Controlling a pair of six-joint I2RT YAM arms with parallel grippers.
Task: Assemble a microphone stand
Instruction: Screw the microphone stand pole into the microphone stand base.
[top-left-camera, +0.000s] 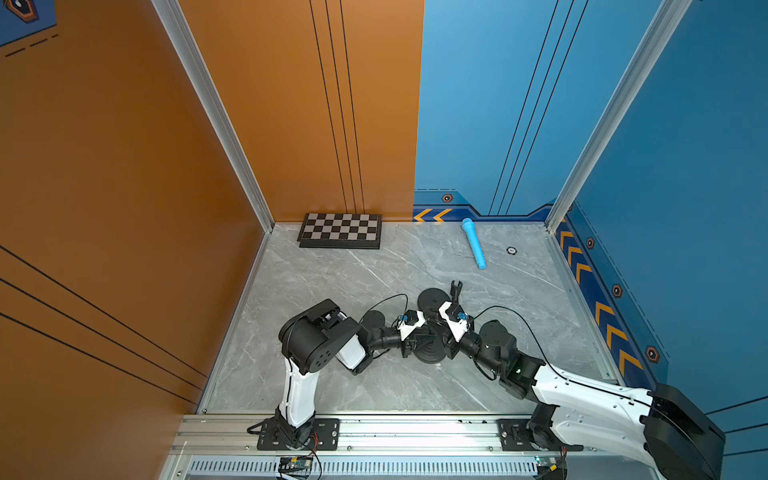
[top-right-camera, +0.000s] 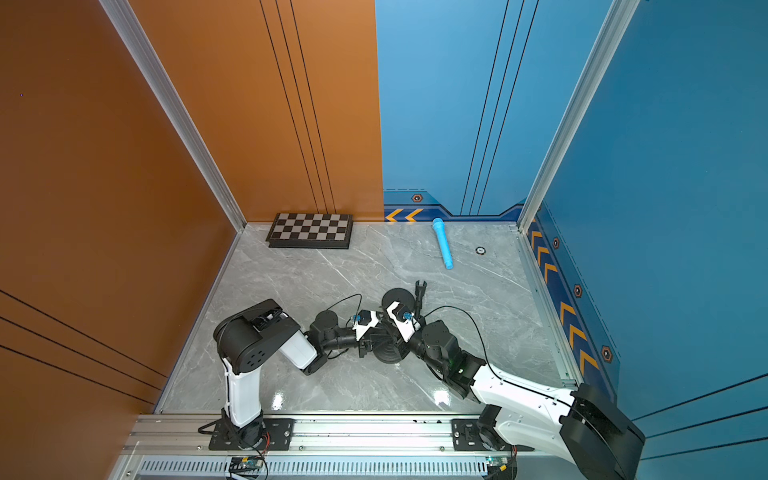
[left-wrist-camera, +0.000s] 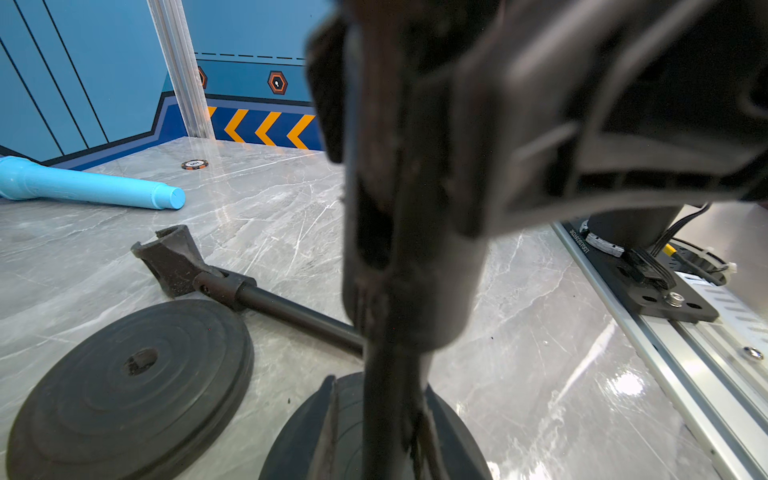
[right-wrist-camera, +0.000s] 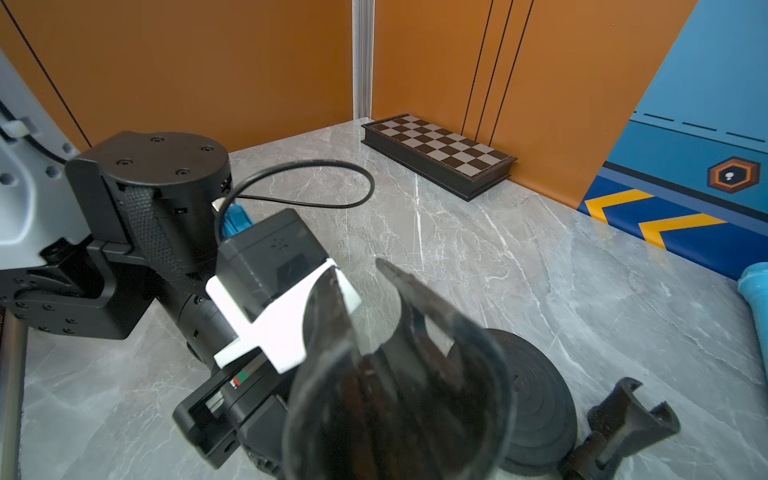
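Note:
A black stand pole (left-wrist-camera: 411, 270) stands upright on a round black base (left-wrist-camera: 299, 436) (top-left-camera: 430, 355), which lies between both arms. My left gripper (left-wrist-camera: 382, 419) surrounds the pole low down, jaws slightly open, with a gap showing on one side. My right gripper (top-left-camera: 438, 332) is shut on the pole's upper part; the pole's clip cup (right-wrist-camera: 399, 374) hides its jaws in the right wrist view. A second base (top-left-camera: 434, 298) and a second pole with clip (left-wrist-camera: 266, 301) lie just behind. The blue microphone (top-left-camera: 473, 243) lies near the back wall.
A folded chessboard (top-left-camera: 340, 230) sits at the back left against the orange wall. A small poker chip (top-left-camera: 511, 250) lies right of the microphone. The aluminium rail (top-left-camera: 415, 428) with the arm mounts runs along the front edge. Walls enclose three sides.

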